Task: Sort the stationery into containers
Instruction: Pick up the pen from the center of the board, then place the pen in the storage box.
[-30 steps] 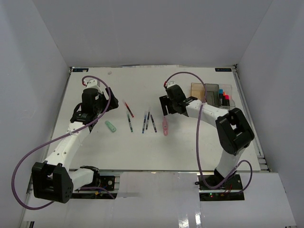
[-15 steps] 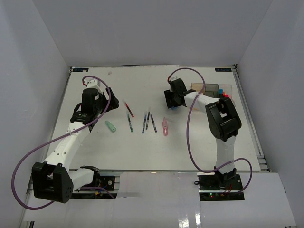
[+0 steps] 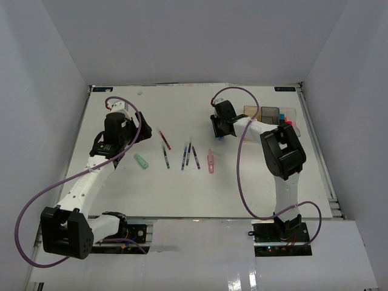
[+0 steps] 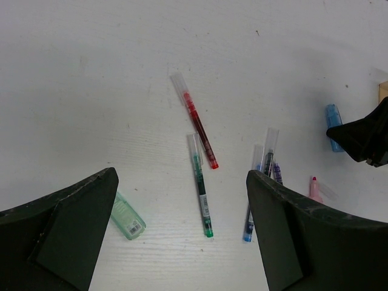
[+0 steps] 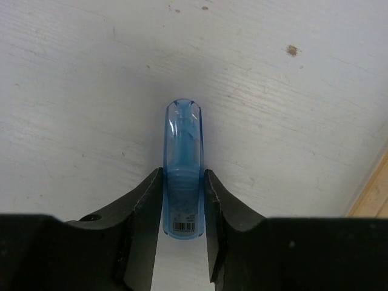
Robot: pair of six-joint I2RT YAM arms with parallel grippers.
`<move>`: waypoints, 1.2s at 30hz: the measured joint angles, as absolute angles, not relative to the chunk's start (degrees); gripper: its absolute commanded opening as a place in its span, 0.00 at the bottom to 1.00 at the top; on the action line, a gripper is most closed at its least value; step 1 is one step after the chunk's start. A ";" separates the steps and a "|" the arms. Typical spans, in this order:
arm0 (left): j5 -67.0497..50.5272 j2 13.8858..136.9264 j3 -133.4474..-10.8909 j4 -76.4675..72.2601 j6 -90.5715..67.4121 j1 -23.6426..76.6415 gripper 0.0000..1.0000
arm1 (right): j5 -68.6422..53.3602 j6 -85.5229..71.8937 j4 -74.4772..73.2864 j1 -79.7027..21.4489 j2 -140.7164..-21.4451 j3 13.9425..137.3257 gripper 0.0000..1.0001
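A short blue marker (image 5: 183, 151) lies on the white table, and my right gripper (image 5: 183, 174) has both fingers pressed against its sides. In the top view that gripper (image 3: 220, 130) sits just left of the containers: an amber bin (image 3: 252, 111), a grey bin (image 3: 268, 113) and a clear bin (image 3: 287, 114). My left gripper (image 4: 182, 182) hangs open above the table with nothing between its fingers. Below it lie a red pen (image 4: 197, 128), a green pen (image 4: 200, 189), a mint marker (image 4: 127, 217), blue pens (image 4: 250, 206) and a pink marker (image 4: 315, 188).
Highlighters with bright caps (image 3: 285, 125) lie in the bins on the right. The loose pens (image 3: 188, 154) form a row in the middle of the table, with the pink marker (image 3: 211, 162) at its right end. White walls enclose the table on three sides.
My right gripper moved down to the blue marker, and its fingers closed in on the marker. The left arm stayed still.
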State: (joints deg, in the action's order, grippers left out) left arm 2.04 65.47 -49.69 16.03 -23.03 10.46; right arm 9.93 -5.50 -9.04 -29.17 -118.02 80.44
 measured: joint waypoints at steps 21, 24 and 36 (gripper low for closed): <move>1.87 66.13 -49.80 16.29 -23.03 10.44 0.98 | 14.52 -2.09 -12.03 -7.64 -95.24 70.48 0.33; 1.87 66.24 -49.80 16.29 -23.03 10.44 0.98 | 14.33 -1.58 -12.19 -6.04 -97.73 70.48 0.41; 2.20 67.46 -50.35 16.71 -23.44 10.44 0.98 | 12.43 -1.58 -12.99 -4.91 -99.39 70.26 0.71</move>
State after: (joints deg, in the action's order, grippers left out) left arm 2.20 67.46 -50.35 16.71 -23.44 10.44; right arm 12.43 -1.58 -12.99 -4.91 -99.39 70.26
